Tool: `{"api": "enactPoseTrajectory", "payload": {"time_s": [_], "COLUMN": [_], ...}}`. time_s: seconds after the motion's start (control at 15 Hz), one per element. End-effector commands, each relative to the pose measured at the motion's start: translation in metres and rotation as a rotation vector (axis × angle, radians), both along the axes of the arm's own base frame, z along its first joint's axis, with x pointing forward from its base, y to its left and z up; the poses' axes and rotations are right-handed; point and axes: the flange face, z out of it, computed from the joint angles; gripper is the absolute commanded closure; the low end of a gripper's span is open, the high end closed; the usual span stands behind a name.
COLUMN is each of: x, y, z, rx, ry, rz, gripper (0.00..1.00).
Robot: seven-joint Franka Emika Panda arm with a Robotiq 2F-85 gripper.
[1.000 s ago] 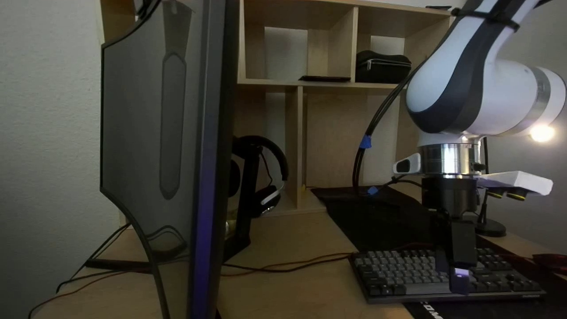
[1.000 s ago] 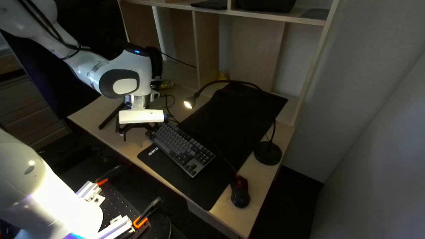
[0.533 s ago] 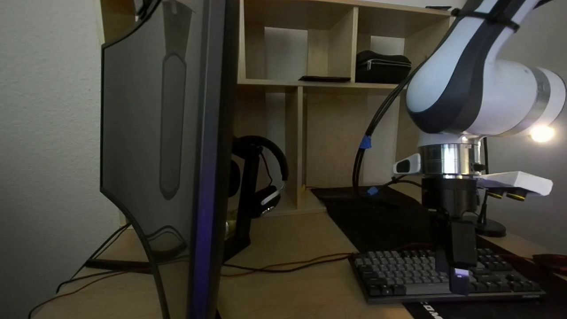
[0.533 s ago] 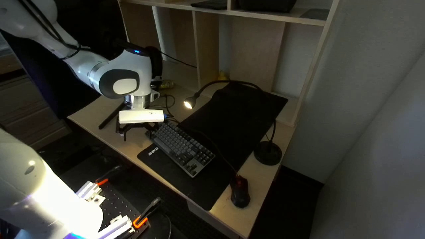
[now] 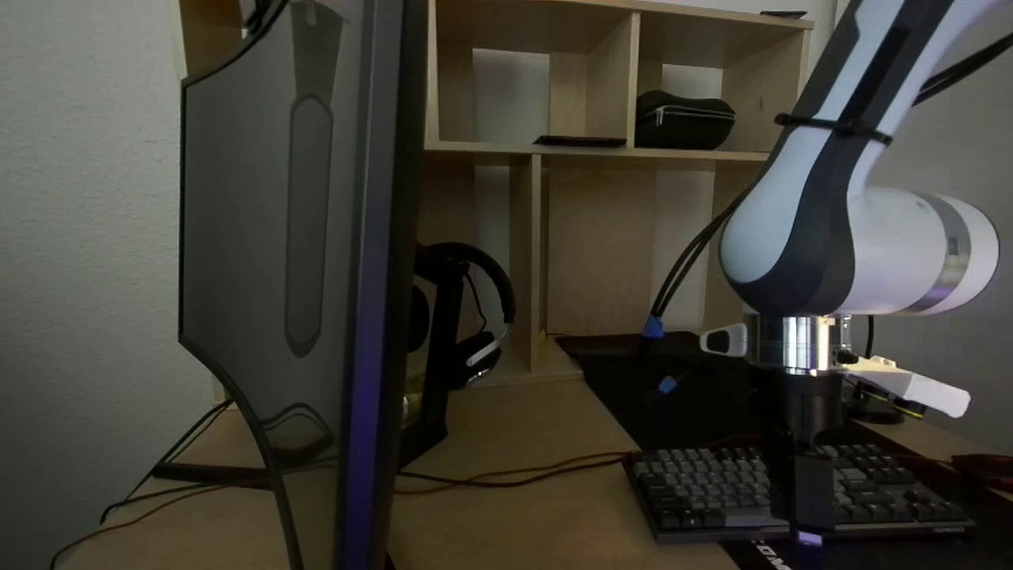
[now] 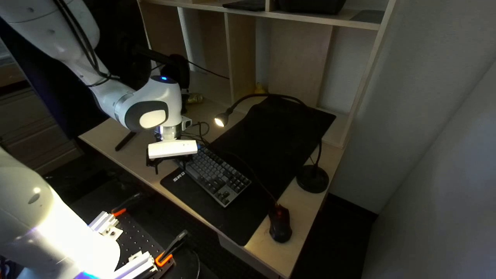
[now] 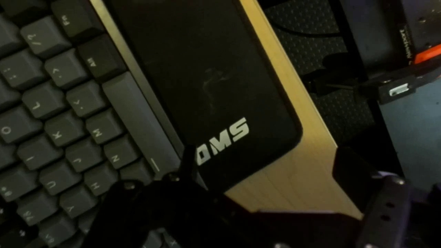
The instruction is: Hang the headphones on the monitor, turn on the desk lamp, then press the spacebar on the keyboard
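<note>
Two dark jointed fingers [image 7: 351, 172] of our black metal-linked pincer [image 7: 264, 150] stand widely spread, with nothing held between them. In the wrist view one tip shows against the front rim of the wide, low, dark grey plastic keyboard [image 7: 63, 127], just beside one end of its long grey spacebar [image 7: 137, 120]; the other hangs out past the keyboard's front. Whether either tip touches the keyboard we cannot tell.

We take pressing the spacebar to be the step in hand. We would do best to draw the fingers together into one slim tip, bring it over the middle of the spacebar, clear of the square grey letter keys [image 7: 100, 131], then come straight down, press lightly and lift straight off. A slanting push could slide the keyboard along the large flat black mat [image 6: 267, 135] that lies partly under it.

Behind the keyboard, the slim black gooseneck lamp [image 6: 271, 95] glows, so that step looks done. Well off one end of the keyboard, the black over-ear headphones [image 5: 500, 283] with a curved headband hang from a dark upright [image 5: 443, 340]; whether it belongs to the very large, flat, grey plastic monitor [image 5: 253, 237], off that same keyboard end, we cannot tell.
</note>
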Motion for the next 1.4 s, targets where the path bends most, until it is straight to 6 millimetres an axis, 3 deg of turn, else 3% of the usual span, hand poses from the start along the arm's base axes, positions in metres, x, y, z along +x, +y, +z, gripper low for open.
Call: {"api": "enactPoseTrajectory", "payload": {"time_s": [0.0,1.0,1.07,1.33], "x": [0.001,0.004,-0.003,0.004], "y": [0.001,0.006,0.005,0.007], "z": [-0.001,0.005,0.002,0.004], "rx": [0.0,-0.007,-0.023,-0.023], "ry": [0.005,-0.004,0.091,-0.024], "rz": [0.002,-0.052,-0.06,-0.059], "gripper": [0.0,0.0,0.0,0.0]}}
